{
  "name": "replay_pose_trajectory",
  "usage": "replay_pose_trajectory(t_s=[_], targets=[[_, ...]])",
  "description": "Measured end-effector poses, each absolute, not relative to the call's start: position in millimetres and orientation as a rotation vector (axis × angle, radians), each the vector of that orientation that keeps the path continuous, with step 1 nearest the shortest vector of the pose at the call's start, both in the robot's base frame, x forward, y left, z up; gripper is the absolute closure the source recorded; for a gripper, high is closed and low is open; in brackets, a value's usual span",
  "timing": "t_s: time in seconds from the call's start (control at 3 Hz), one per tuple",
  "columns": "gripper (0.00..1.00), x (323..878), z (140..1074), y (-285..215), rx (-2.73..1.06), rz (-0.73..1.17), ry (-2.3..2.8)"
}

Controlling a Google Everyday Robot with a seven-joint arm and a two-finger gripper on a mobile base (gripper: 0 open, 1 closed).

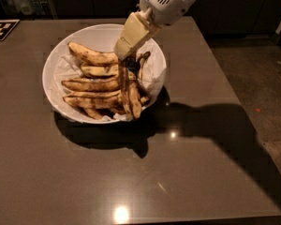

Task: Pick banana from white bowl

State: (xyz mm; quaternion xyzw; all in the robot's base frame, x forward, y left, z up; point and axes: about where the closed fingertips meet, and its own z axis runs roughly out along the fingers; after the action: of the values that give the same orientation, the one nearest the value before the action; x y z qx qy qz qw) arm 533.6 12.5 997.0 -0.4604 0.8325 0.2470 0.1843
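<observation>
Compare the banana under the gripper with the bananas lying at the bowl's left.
The banana hangs near-upright from the gripper over the right side of the white bowl; the other bananas lie flat, crosswise. It is darker-streaked; they look paler. All are spotted yellow.

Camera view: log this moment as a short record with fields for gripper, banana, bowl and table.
gripper: gripper over the right half of the white bowl, shut on the stem end of the banana
banana: dark-streaked pair, hanging nearly upright from the gripper, lower tips by the bowl's front rim
white bowl: on the table, holds several other bananas lying across its left side
table: dark, glossy
</observation>
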Motion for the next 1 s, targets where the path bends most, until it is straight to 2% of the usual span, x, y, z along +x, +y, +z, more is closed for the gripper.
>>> replay_pose_trajectory(t_s=[1.0], targets=[[1.0, 523.2, 1009.9, 7.9, -1.316, 0.765, 2.293]])
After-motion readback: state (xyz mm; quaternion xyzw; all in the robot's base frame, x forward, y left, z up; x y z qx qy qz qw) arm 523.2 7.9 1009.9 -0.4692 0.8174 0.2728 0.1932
